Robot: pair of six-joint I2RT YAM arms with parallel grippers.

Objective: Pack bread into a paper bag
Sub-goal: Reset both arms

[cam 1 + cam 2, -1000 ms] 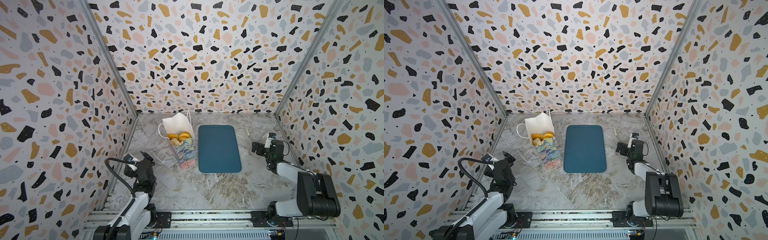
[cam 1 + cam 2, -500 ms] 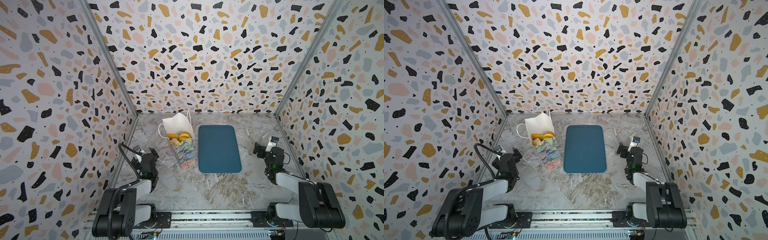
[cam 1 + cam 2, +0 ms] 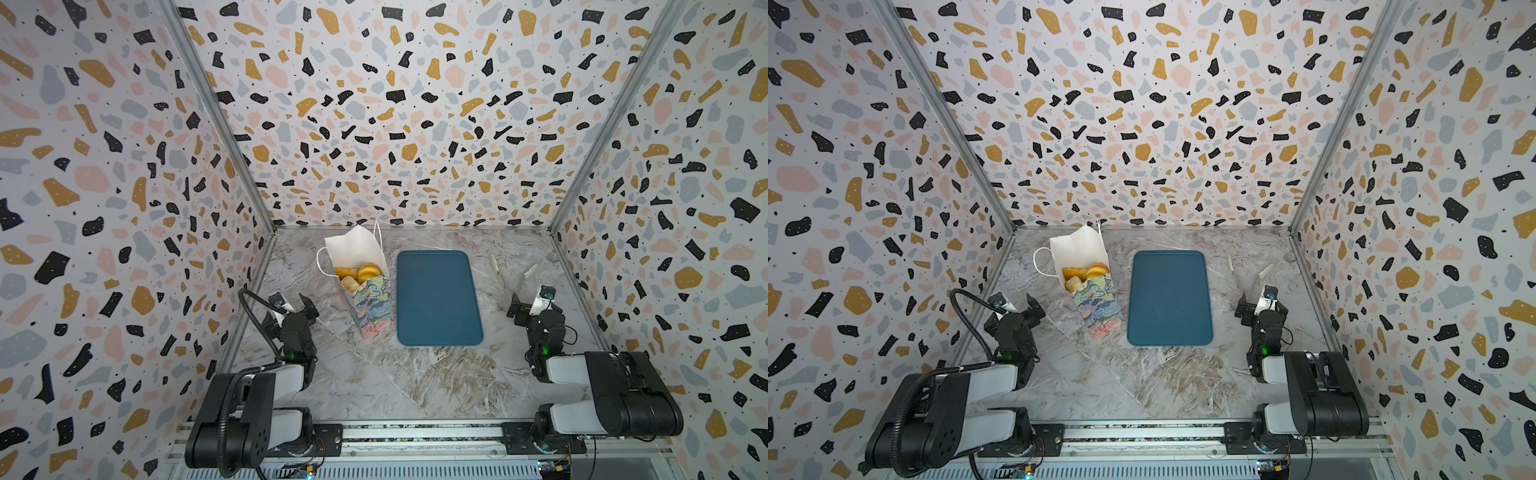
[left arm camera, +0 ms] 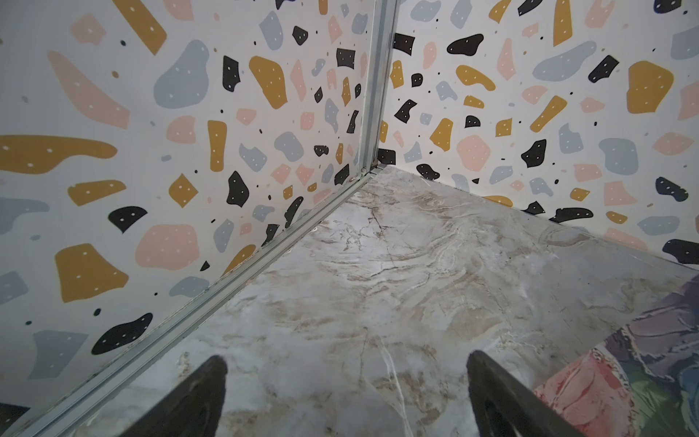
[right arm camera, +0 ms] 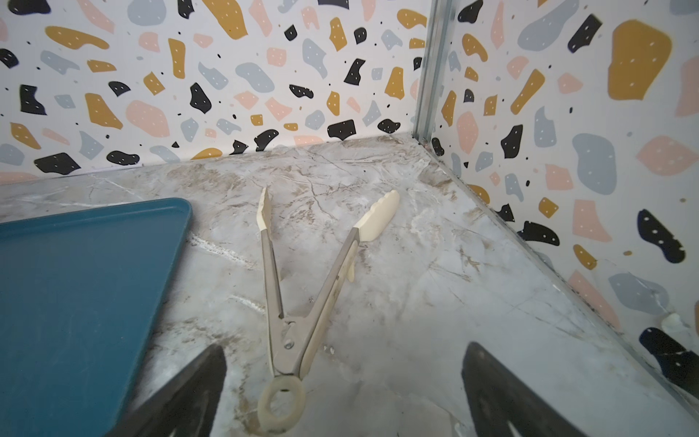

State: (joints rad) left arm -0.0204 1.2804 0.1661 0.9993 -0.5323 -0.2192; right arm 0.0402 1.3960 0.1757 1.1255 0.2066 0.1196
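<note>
Marble tabletop [image 3: 415, 386] holds one tray [image 3: 438, 299], one paper bag [image 3: 372, 309] showing three bread pieces [image 3: 369, 272].

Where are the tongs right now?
In a top view the tongs lie on the robot's right, between teal tray and wall, just beyond the right end effector.

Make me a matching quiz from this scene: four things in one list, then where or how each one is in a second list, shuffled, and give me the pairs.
Column one:
A. bread
B. tray
C. tongs
D. left gripper

Column two:
1. lies on the table with its arms spread
2. jaws open, holding nothing
3. inside the paper bag
4. dark teal, flat beside the paper bag

Pairs: A-3; B-4; C-1; D-2
</note>
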